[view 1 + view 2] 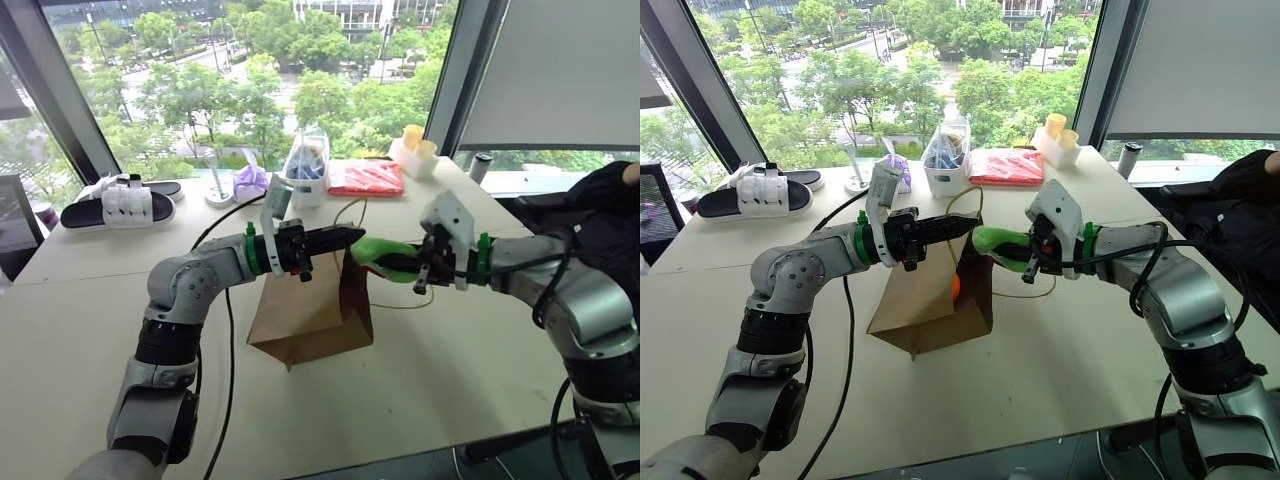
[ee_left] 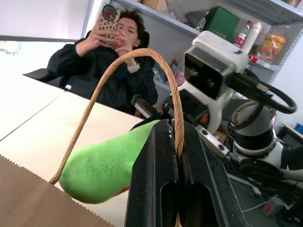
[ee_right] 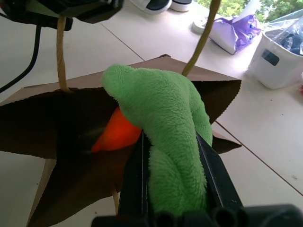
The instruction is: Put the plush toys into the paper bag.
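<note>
This looks like an office or a robot lab high up in a building. Large windows [image 1: 250,80] show green trees and a street far below, and a long pale table [image 1: 90,330] stands against them. To the right of the table, shelves [image 2: 246,19] carry boxes and bottles, and a person [image 2: 113,56] in dark clothes sits on a chair and holds up a phone [image 2: 110,16].
</note>
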Controlling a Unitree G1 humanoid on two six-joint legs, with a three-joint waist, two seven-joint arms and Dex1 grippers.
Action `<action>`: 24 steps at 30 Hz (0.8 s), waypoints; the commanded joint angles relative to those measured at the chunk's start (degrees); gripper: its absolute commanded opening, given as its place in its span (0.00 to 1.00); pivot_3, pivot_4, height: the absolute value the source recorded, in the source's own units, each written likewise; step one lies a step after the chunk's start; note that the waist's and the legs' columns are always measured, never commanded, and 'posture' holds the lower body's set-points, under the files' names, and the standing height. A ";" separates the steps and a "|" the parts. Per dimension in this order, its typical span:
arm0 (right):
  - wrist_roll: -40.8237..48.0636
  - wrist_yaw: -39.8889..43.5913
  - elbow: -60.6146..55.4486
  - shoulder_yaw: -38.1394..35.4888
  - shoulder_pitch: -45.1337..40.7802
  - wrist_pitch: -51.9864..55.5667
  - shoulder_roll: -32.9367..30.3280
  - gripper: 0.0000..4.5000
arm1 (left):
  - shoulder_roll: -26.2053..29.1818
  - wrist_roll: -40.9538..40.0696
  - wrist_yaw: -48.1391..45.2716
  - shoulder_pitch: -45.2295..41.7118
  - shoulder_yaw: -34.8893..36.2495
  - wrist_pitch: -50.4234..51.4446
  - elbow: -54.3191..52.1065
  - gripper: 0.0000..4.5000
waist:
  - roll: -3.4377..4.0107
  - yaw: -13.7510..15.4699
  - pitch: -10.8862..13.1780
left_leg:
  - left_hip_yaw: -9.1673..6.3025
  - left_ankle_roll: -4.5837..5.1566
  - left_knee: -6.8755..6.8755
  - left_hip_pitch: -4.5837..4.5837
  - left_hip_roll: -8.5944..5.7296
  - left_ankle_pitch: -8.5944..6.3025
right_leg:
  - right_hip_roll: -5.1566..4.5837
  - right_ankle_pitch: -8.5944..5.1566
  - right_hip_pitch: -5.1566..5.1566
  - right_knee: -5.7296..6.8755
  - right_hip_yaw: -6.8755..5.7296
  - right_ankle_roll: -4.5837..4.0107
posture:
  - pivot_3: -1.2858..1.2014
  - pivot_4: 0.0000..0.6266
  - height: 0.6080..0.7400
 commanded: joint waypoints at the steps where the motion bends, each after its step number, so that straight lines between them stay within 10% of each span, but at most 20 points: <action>1: -1.64 1.54 -0.89 3.42 0.06 -2.45 -0.27 0.00 | 0.26 -0.89 -0.87 -1.92 0.21 0.17 -0.90 0.00 | 0.00 -0.04 0.00 | 0.00 0.00 -0.02 0.00 0.00 0.00 | 0.00 0.00 0.00 0.00 0.00 0.00 | 0.52 0.24 1.00; 16: -17.09 9.47 19.00 20.46 -10.18 -23.51 9.69 0.00 | -1.11 -1.26 0.27 -0.94 -0.45 0.84 -2.58 0.00 | -0.01 -0.11 0.00 | 0.01 -0.05 -0.05 -0.06 0.02 0.03 | 0.00 0.01 -0.15 0.05 0.01 -0.01 | 0.52 0.24 1.00; 24: -18.48 8.56 19.54 17.41 -8.53 -25.42 12.04 0.81 | -1.00 -1.66 1.33 0.27 0.27 1.39 -3.85 0.00 | -0.04 -0.16 -0.02 | -0.04 -0.06 -0.06 -0.07 0.01 0.03 | -0.01 0.02 -0.16 0.07 0.00 -0.02 | 0.52 0.24 1.00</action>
